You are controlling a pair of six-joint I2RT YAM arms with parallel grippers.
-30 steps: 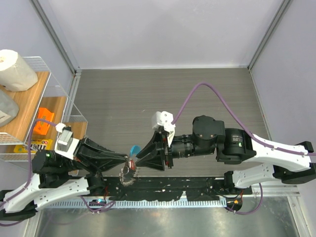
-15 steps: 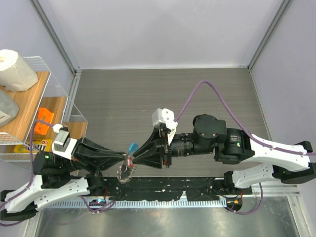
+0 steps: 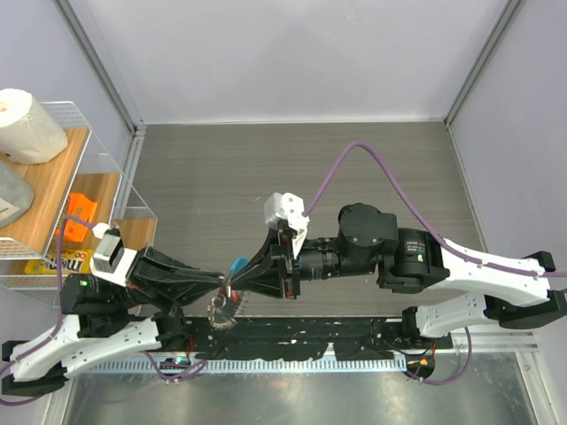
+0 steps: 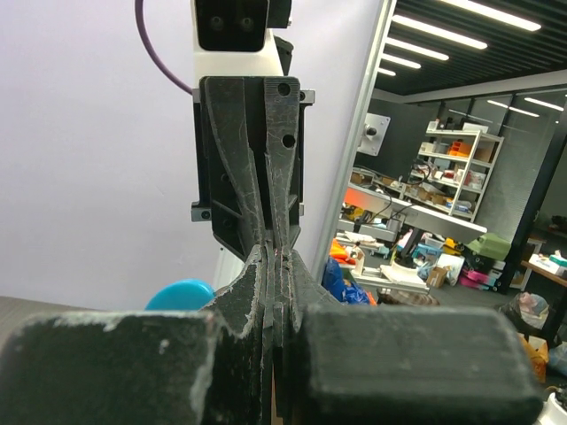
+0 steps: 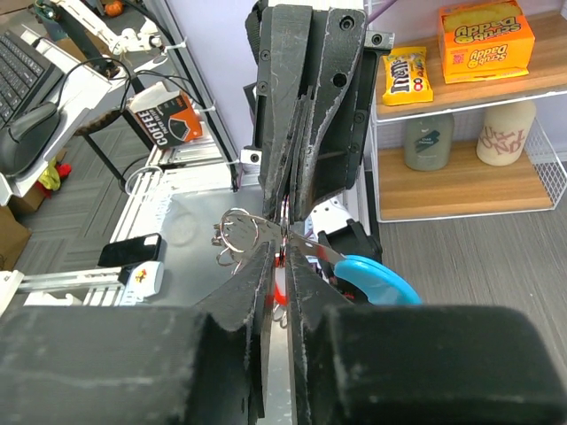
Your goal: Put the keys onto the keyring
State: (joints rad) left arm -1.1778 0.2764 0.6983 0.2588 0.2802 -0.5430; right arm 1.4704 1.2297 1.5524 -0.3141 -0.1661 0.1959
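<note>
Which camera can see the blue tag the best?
The right wrist view: most of the blue tag shows, big and clear. The left wrist view catches only its rounded top; the top view, a tiny sliver.

You see two grippers, the left gripper (image 3: 219, 285) and right gripper (image 3: 237, 283); one key (image 5: 279, 290); one keyring (image 3: 219, 310) bearing one blue tag (image 3: 237, 264); one paper roll (image 3: 27, 124); one rack (image 3: 111, 168).

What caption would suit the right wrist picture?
Right gripper meets left gripper tip to tip at a red key, blue-tagged keyring dangling beside.
</note>
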